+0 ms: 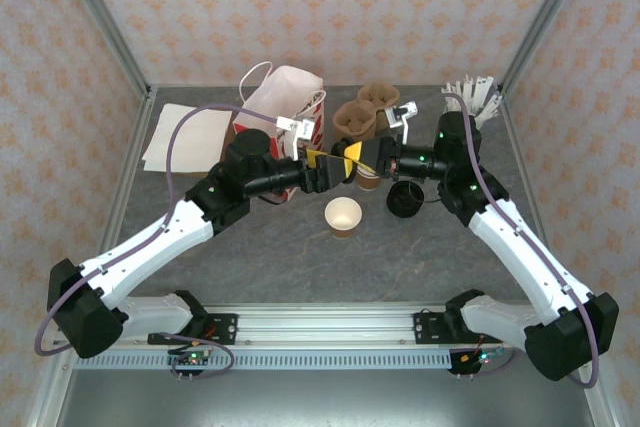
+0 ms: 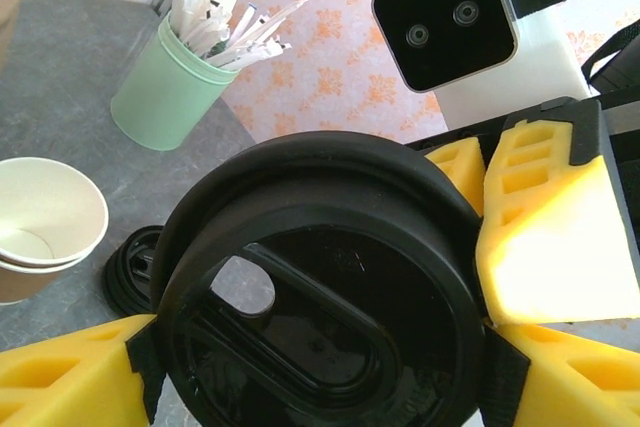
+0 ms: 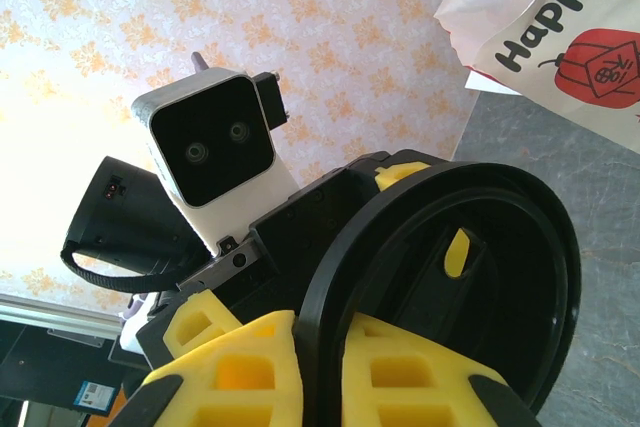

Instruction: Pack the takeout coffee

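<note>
Cup (image 1: 343, 215) sits open on my desk (image 1: 250, 257); my right pincer (image 3: 320, 367) clamps the lid (image 2: 330, 247) rim, left pincer (image 2: 320, 372) straddles it; I cannot tell its grip.

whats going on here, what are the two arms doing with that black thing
Both arms meet above the middle of the table around a black lid. The right gripper pinches its rim. The left gripper has a finger on either side of it; whether it is gripping is unclear. The takeout coffee cup stands open on the table near them, no lid on it yet, and the red-and-white bag stands further back.
</note>
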Motion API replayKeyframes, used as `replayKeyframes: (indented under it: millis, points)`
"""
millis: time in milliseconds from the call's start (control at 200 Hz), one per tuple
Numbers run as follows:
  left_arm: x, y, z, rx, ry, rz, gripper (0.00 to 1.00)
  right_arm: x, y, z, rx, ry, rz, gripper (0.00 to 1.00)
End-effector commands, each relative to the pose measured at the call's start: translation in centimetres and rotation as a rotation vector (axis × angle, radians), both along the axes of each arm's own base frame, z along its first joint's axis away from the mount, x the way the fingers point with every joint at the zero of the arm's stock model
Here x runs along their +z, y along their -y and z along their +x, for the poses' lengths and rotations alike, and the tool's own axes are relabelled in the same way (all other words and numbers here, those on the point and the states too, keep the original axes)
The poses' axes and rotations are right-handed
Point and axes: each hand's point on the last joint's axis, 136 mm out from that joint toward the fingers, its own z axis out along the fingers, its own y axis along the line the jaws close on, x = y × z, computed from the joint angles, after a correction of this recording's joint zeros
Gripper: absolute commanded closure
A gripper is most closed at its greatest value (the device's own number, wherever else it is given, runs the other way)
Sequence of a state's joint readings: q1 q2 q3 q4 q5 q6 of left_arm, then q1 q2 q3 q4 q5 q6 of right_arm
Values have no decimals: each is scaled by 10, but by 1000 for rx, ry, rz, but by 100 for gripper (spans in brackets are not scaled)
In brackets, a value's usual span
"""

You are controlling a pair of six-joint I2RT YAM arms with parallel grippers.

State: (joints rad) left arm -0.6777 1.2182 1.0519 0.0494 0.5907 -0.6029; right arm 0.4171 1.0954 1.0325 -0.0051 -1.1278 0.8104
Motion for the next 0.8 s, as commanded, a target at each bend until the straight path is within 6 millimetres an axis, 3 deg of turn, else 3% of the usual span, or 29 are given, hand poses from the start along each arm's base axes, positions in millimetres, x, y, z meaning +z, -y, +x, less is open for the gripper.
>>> replayKeyframes:
  millis: [0, 185, 571, 796]
  points:
    - [16, 4, 2, -17, 35, -42, 18, 31, -3, -22, 93, 100, 43, 89]
    - [15, 2, 3, -8, 31, -43, 16, 29, -3, -23, 92, 104, 28, 89]
    - [17, 5, 4, -26, 32, -41, 26, 23, -4, -19, 88, 86, 21, 88]
    - [9, -2, 7, 14, 37, 19, 27, 16, -1, -17, 62, 90, -33, 82]
